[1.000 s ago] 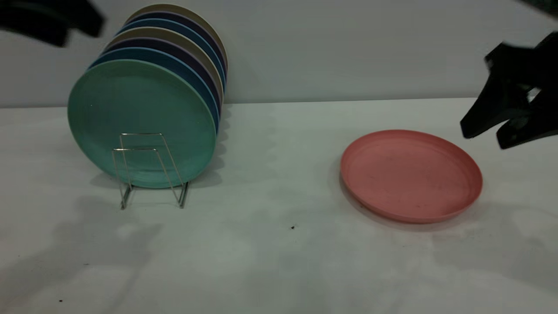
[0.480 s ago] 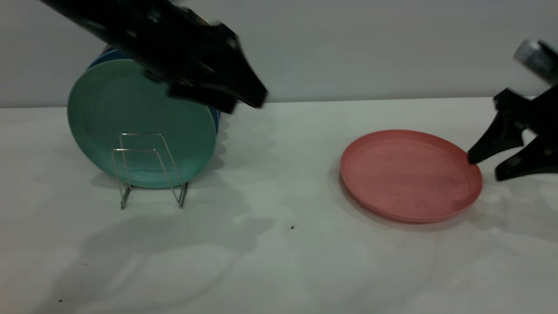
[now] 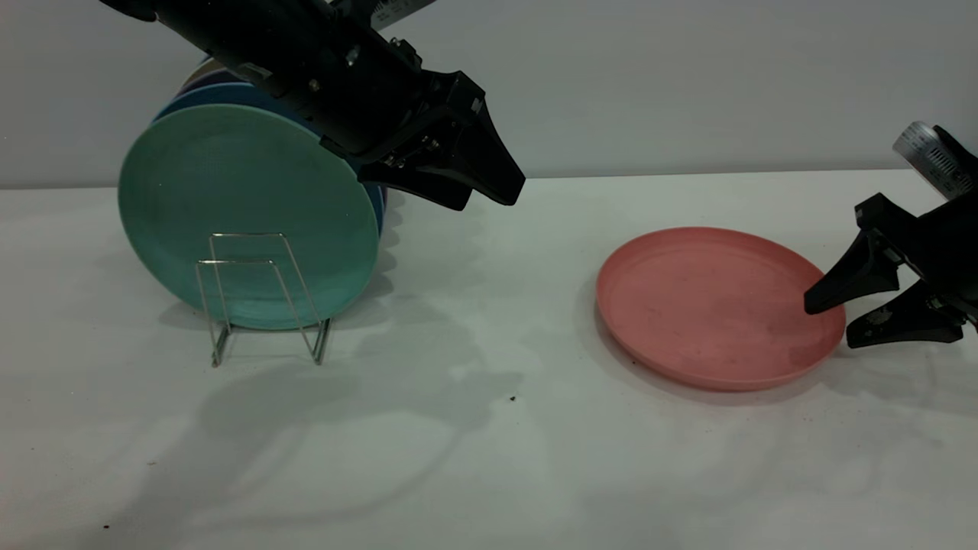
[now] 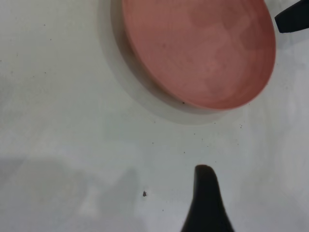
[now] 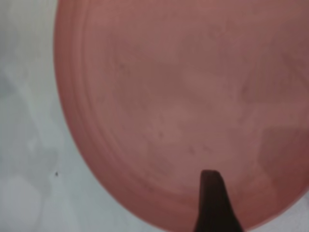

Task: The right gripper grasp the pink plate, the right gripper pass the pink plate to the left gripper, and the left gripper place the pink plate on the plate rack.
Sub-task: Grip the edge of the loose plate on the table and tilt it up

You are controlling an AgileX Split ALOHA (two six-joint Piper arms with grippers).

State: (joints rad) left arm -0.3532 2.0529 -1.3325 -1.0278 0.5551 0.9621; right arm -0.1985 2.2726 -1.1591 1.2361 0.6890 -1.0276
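Pink plate (image 3: 714, 305), round, matte and faintly scuffed with a shallow raised rim, lies flat on the white table (image 3: 489, 458) well apart from the wire rack (image 3: 260, 294). Right gripper (image 3: 829, 321) gapes at its right rim, upper finger over the inside, lower outside, gripping nothing. Left gripper (image 3: 489, 195) hangs beside the racked green plate (image 3: 244, 214), jaws wide open, empty.

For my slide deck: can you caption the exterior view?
Open right pincer straddles the pink plate rim; left pincer hovers open beside the plate rack.
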